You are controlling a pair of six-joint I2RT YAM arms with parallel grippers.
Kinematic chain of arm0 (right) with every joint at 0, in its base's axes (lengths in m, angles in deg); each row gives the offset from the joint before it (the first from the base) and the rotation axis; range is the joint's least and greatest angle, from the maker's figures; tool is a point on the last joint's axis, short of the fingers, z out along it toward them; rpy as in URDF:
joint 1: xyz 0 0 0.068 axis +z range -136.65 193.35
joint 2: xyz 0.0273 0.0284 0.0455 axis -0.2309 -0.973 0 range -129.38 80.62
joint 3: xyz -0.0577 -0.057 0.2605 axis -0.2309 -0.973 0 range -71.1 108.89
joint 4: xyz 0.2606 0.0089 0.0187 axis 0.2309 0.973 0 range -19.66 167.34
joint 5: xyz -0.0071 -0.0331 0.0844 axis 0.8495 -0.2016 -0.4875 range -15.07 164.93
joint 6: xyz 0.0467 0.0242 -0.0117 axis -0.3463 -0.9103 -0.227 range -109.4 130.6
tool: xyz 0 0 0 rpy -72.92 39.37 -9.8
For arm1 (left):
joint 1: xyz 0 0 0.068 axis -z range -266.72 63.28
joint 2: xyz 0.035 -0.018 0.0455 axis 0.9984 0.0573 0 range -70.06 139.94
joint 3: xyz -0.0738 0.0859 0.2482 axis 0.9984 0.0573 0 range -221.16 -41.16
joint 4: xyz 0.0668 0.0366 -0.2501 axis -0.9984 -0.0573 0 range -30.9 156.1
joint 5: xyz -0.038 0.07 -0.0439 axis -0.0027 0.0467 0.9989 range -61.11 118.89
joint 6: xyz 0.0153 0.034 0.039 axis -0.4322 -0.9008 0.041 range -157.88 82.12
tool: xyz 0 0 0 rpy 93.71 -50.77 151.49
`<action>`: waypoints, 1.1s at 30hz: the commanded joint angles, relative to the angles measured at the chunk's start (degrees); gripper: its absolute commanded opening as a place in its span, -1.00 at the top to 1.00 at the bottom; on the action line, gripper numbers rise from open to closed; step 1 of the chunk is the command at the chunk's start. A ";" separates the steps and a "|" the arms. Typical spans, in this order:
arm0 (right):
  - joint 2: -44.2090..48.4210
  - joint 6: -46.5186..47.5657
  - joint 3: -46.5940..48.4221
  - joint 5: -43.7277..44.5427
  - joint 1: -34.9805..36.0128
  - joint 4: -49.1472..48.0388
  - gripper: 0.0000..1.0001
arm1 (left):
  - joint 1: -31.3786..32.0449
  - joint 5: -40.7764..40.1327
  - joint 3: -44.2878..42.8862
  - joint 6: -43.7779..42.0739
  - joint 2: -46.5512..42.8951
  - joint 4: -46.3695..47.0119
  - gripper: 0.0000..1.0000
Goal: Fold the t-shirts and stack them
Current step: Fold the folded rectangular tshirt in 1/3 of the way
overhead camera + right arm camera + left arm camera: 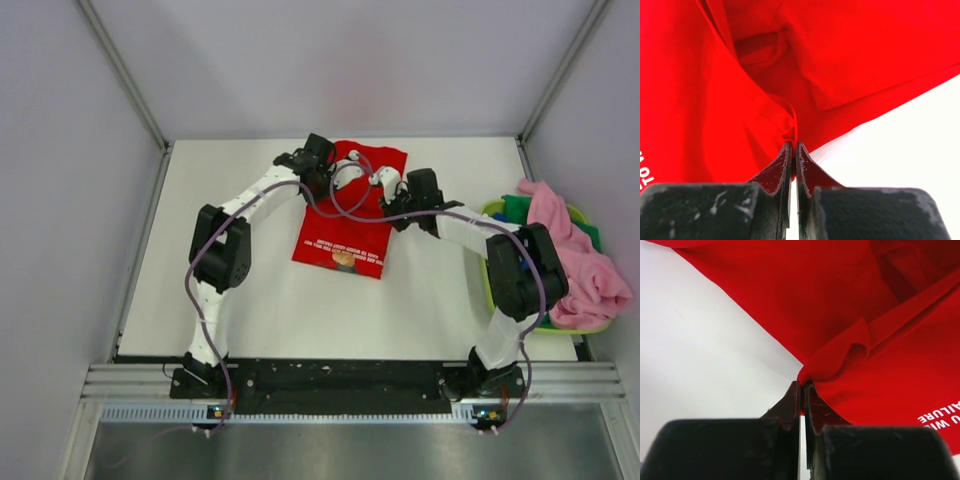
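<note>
The red t-shirt (345, 225), with a teddy-bear print and white text, lies partly folded in the middle of the table. My left gripper (318, 180) is shut on a pinch of its left edge, seen in the left wrist view (803, 385) where the red cloth (860, 340) bunches at the fingertips. My right gripper (392, 205) is shut on the shirt's right edge; the right wrist view (793, 146) shows the red cloth (740, 100) folding into the tips. Pink (580, 250), dark green (515, 208) and a bit of blue (498, 216) shirts lie heaped at the right.
The round lime-green basket (486, 272) stands at the table's right edge under the heaped shirts. The white table (230, 300) is walled by grey panels on the left, back and right. The arm bases sit on the black rail (340, 380) at the near edge.
</note>
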 commanded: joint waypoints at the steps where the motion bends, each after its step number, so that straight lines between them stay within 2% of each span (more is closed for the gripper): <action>1: -2.70 -1.30 5.32 2.53 -0.78 -0.92 1.00 | 0.45 -1.05 -5.47 -0.06 3.22 1.87 1.00; 10: -7.19 3.18 7.78 6.13 -0.87 -1.42 1.00 | 0.45 -5.18 -8.28 -0.68 7.44 2.30 1.00; 12: -8.16 3.10 8.04 8.14 -0.96 -2.13 0.98 | 0.45 -6.23 -8.90 -0.41 8.32 3.26 0.83; 16: -10.18 1.25 10.41 14.39 -2.01 -4.94 0.58 | 0.36 -11.67 -10.91 0.82 9.82 8.44 0.17; 18: -9.22 -1.72 11.90 15.27 -3.93 -4.85 0.36 | 0.10 -14.57 -14.07 0.99 10.26 9.86 -0.05; 19: -8.09 -3.39 12.17 14.58 -4.90 -4.85 0.21 | -0.42 -14.93 -15.83 1.43 10.17 9.60 -0.12; 20: -6.33 -4.89 11.91 13.18 -6.22 -5.11 0.14 | -0.86 -14.50 -17.93 2.04 9.82 8.90 -0.17; 23: 0.86 -2.55 8.06 6.17 -6.50 -5.21 0.05 | -2.44 -9.78 -18.84 3.54 5.80 6.53 -0.20; 25: 6.92 2.89 2.89 -0.95 -5.18 -5.12 0.00 | -3.32 -0.23 -11.58 1.54 0.10 5.12 -0.16; 27: 12.99 10.09 -3.52 -5.18 -2.47 -4.77 -0.07 | -3.42 7.62 -0.78 -3.90 -6.94 5.55 -0.10; 30: 20.38 21.77 -12.32 -7.30 3.15 -2.75 -0.15 | -3.41 18.17 15.65 -16.64 -16.34 4.76 -0.08; 33: 22.69 29.97 -15.85 -6.53 10.00 5.24 -0.18 | -3.15 22.50 27.19 -24.91 -21.37 4.76 -0.08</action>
